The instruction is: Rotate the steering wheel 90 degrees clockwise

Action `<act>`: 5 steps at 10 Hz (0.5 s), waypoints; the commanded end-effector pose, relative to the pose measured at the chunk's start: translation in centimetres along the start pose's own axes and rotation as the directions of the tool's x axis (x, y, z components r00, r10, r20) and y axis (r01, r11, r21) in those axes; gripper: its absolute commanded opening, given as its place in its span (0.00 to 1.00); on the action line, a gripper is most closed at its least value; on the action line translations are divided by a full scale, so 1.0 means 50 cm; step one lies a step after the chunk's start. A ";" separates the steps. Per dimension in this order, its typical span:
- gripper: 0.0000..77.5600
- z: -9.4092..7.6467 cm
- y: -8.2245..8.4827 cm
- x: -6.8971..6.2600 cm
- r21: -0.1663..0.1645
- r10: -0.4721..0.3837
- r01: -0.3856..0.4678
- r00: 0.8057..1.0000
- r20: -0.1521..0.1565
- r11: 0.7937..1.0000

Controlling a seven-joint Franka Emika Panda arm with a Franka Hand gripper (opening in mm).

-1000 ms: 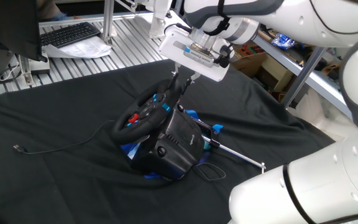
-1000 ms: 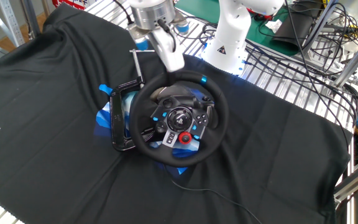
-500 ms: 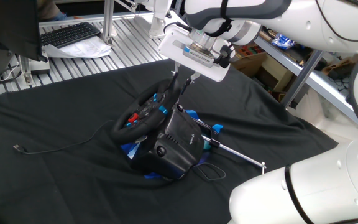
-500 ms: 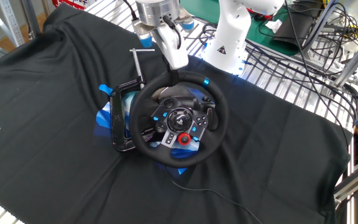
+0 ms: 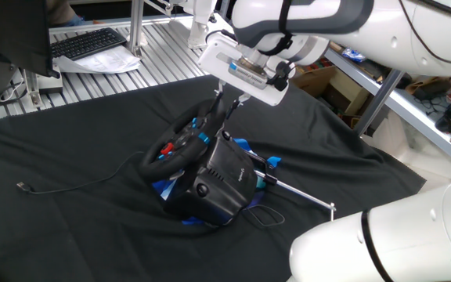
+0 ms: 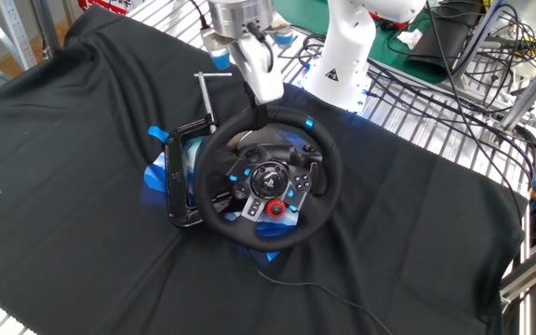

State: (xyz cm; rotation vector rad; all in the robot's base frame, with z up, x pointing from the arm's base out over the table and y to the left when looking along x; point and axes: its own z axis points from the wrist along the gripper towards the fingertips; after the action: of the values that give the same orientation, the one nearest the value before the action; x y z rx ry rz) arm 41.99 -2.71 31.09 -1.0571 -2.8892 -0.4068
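The black round steering wheel (image 6: 266,177) is pinched at twelve o'clock by the nearly closed white two-finger gripper (image 6: 264,104), apparently so the rim can be swept clockwise.

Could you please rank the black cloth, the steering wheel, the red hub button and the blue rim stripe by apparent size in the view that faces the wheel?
1. Black cloth, by far the largest.
2. Steering wheel.
3. Red hub button, small.
4. Blue rim stripe, the smallest.
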 end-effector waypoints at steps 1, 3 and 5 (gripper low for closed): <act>0.01 0.009 -0.001 0.007 0.003 0.007 -0.007 1.000 0.000 1.000; 0.01 0.011 0.000 0.011 0.001 0.014 -0.014 1.000 0.003 1.000; 0.01 0.017 0.002 0.020 -0.001 0.026 -0.026 1.000 0.011 1.000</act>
State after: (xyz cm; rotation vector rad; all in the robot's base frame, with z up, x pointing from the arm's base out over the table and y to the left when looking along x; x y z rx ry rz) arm 41.87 -2.49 31.13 -1.0798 -2.8911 -0.4090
